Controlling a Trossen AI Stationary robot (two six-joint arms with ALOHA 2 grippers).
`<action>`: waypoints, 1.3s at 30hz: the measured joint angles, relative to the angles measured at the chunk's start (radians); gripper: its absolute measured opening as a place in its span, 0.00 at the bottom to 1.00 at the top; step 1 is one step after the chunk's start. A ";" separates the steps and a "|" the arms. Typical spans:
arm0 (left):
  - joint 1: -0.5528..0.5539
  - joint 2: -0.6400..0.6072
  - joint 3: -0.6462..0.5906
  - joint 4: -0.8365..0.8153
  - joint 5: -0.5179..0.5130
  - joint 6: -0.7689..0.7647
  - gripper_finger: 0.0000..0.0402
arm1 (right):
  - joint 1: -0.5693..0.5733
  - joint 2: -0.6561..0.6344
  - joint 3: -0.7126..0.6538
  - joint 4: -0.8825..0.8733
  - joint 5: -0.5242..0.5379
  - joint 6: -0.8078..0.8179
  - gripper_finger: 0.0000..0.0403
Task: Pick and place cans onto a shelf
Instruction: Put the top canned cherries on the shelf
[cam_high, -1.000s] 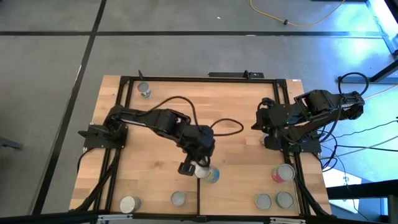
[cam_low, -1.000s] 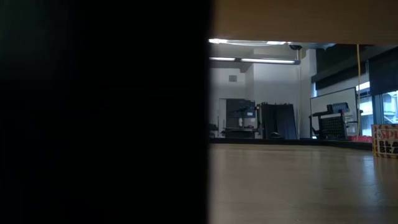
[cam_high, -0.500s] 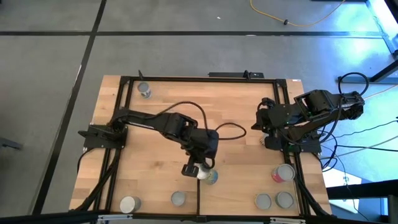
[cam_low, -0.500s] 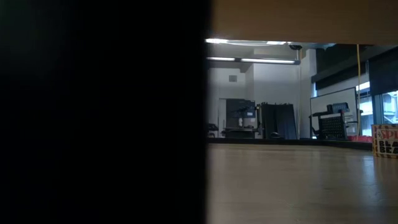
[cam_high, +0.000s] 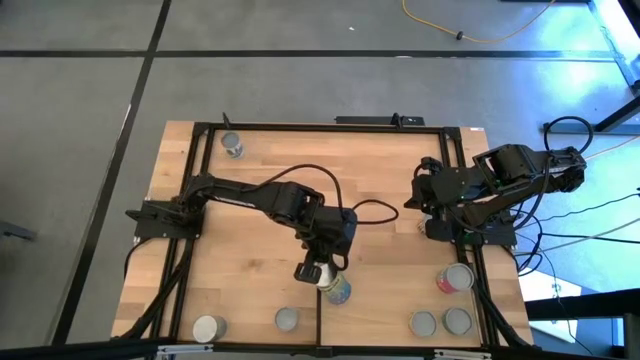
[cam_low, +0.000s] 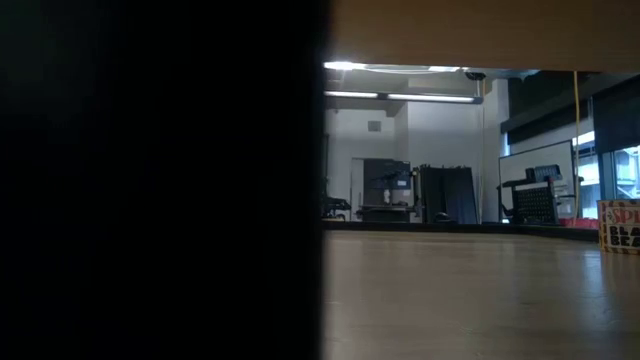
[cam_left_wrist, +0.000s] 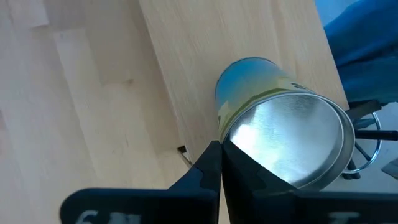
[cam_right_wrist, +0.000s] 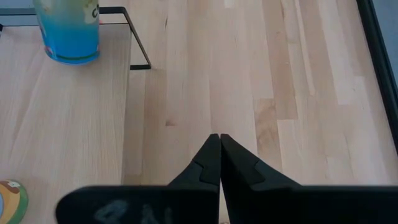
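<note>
Nudging, not gripping: left hand (cam_high: 313, 272), fingers pressed together, tips against blue-yellow can (cam_high: 337, 289) near table (cam_high: 250, 270) centre, at 6 o'clock. Next: spread, regrasp. Right hand (cam_right_wrist: 219, 142) parked at 3 o'clock, fingers pressed together.

Grey concrete floor (cam_high: 80, 90) is surrounding the wooden table (cam_high: 390, 160), with dark seams crossing it and a yellow cable (cam_high: 480, 35) lying across it. Beyond, ceiling strip lights (cam_low: 400, 68) are glowing over white walls, dark cabinets (cam_low: 445, 195), and a bright window (cam_low: 625, 170).
</note>
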 joint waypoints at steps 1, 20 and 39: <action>0.000 0.000 0.000 0.000 0.000 0.000 0.00 | 0.000 0.000 0.000 0.000 0.000 0.000 0.01; 0.000 -0.009 0.009 0.015 -0.034 0.010 0.00 | 0.000 0.000 0.000 0.000 0.000 -0.004 0.01; 0.000 -0.009 0.010 0.046 -0.026 -0.018 0.08 | 0.000 0.000 0.000 0.000 0.000 -0.005 0.01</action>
